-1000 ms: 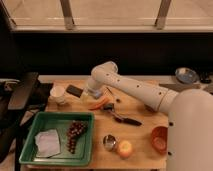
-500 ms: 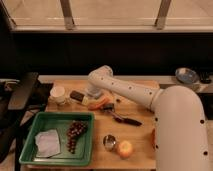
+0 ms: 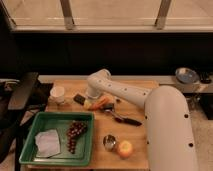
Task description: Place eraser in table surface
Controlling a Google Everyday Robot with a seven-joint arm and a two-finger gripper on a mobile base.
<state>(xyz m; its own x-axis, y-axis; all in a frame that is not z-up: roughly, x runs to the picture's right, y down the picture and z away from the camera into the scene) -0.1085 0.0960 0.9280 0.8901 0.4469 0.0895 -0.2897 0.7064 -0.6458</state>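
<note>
- Camera view: The robot's white jointed arm [image 3: 125, 92] reaches from the lower right across the light-brown wooden butcher-block surface [image 3: 135, 110], its tool [image 3: 91, 98] low over the boards near the far left, at about ten o'clock from the surface's middle.
- The small flat black rectangular eraser [image 3: 79, 99] lies flat on the wood at the tool's nine o'clock, just beside it; the tool is part open, but whether it is touching the block cannot be told, as the wrist hides it.
- The orange carrot [image 3: 100, 103] rests at the tool's four o'clock; a white cup [image 3: 58, 94] stands further to nine o'clock.
- The green plastic tray [image 3: 30, 135], holding dark grapes [image 3: 74, 134] and a pale cloth pad [image 3: 48, 142], sits at seven o'clock, apart from the eraser.
- Judged from its flat rest on bare wood, outside the tray, the eraser looks placed or close to it.
</note>
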